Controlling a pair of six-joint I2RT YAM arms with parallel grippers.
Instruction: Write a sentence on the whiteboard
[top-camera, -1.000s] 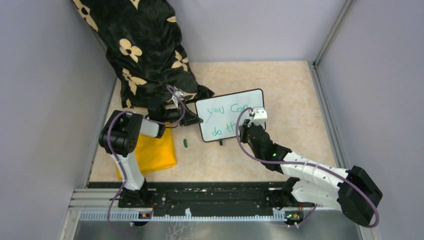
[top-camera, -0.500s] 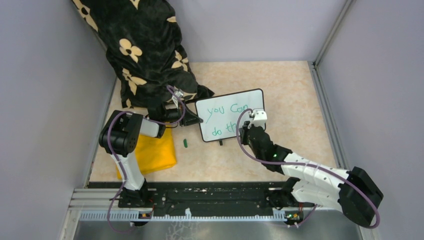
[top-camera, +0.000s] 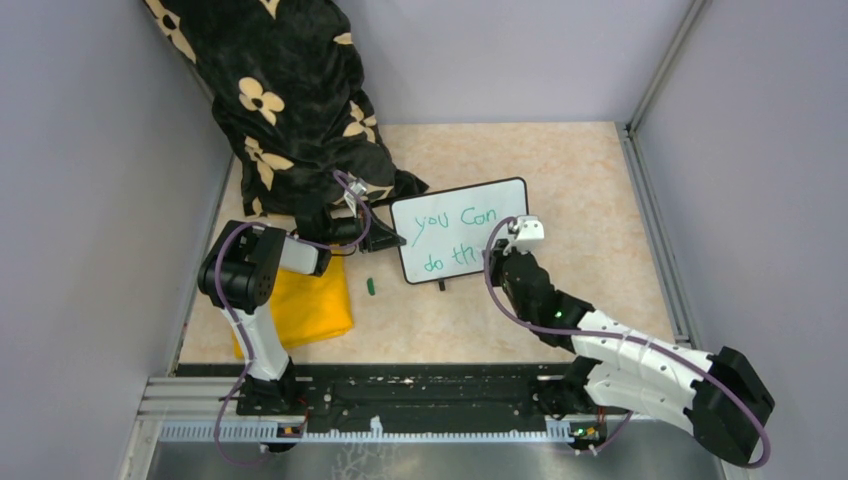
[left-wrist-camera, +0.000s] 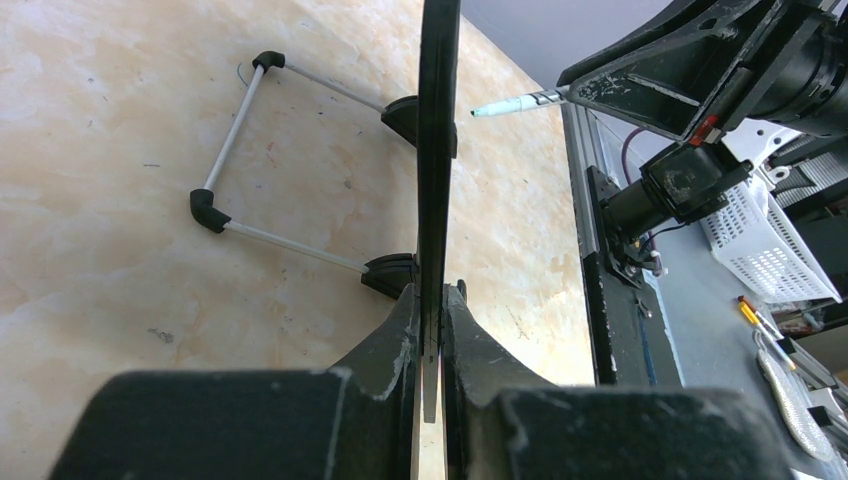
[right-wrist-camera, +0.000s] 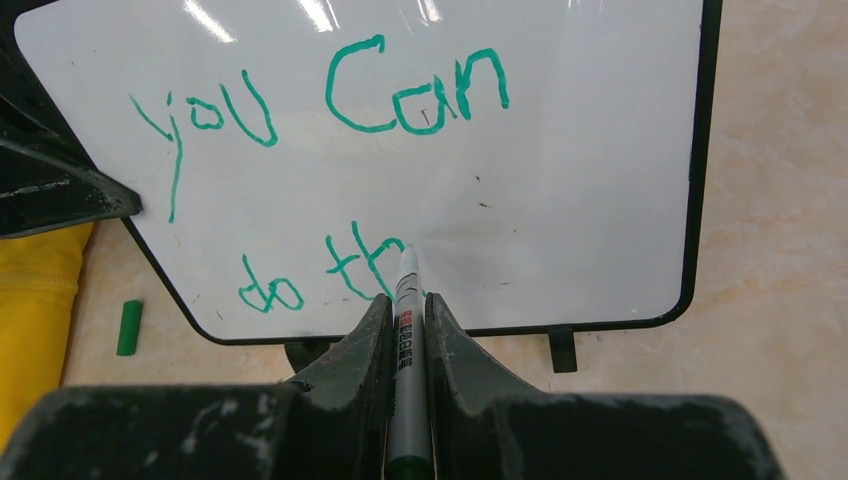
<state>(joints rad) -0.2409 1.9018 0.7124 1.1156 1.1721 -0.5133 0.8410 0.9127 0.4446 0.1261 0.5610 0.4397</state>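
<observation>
Right wrist: right gripper (right-wrist-camera: 406, 310) clamps a marker (right-wrist-camera: 409, 370), tip seemingly touching the whiteboard (right-wrist-camera: 580, 150); left gripper (left-wrist-camera: 432, 300) pinches its edge.

The top external view looks steeply down from behind the arm bases (top-camera: 265, 392) over the whole desk (top-camera: 600, 180). The left wrist view, just behind the left hand (left-wrist-camera: 432, 296), sights edge-on along the whiteboard (left-wrist-camera: 437, 120). The right wrist view faces its front, close ahead of the right hand (right-wrist-camera: 405, 305). All share it.
</observation>
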